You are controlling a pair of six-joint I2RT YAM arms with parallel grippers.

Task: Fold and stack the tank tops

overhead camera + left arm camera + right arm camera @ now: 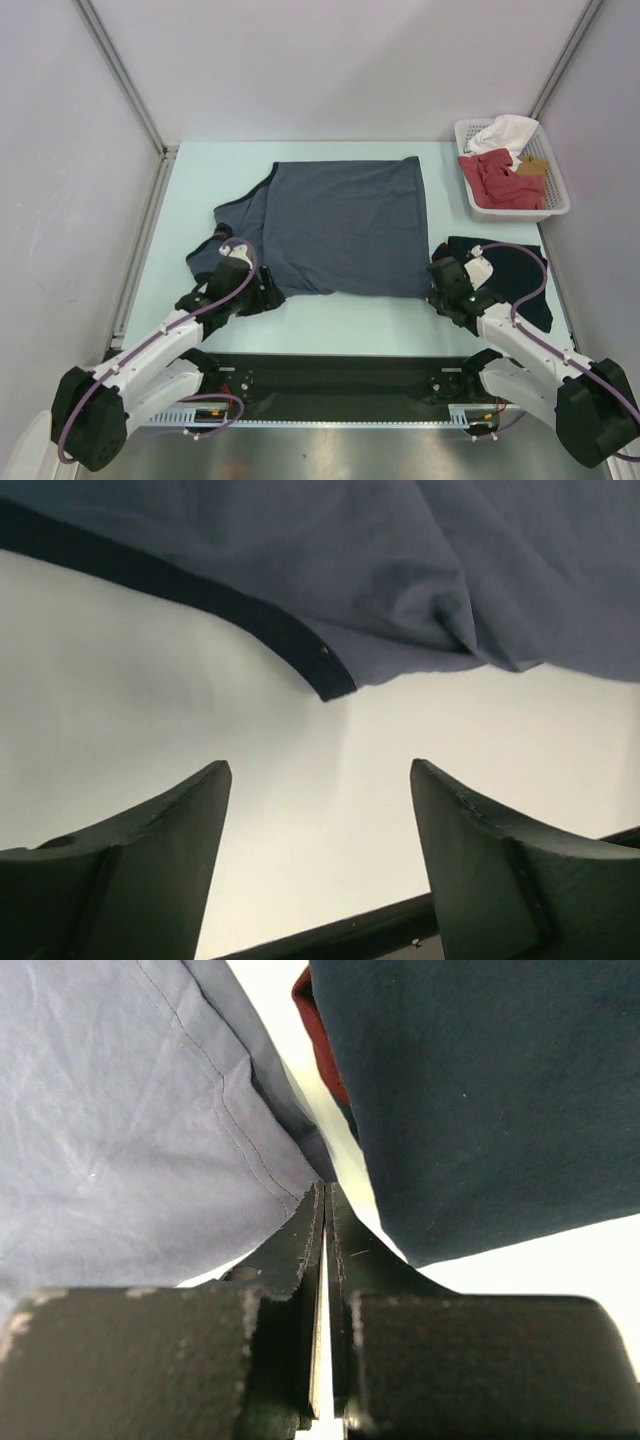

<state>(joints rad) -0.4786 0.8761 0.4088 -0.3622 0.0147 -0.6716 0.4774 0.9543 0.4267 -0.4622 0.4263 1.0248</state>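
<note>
The slate-blue tank top (345,225) lies spread flat in the middle of the table, its straps toward the left. The dark navy tank top (515,265) lies folded at the right; the right wrist view shows its reddish trim (318,1035). My left gripper (268,292) sits at the slate-blue top's near left corner. It is open (320,765), with bare table between its fingers and the dark-trimmed cloth edge (300,650) just ahead. My right gripper (436,290) is at the near right corner, shut (324,1188) on the hem corner of the slate-blue top (120,1110), beside the navy top (500,1090).
A white basket (512,213) at the back right holds a red garment (500,178) and a white garment (505,132). A black rail (340,380) runs along the near table edge between the arm bases. Grey walls close in the left, back and right sides.
</note>
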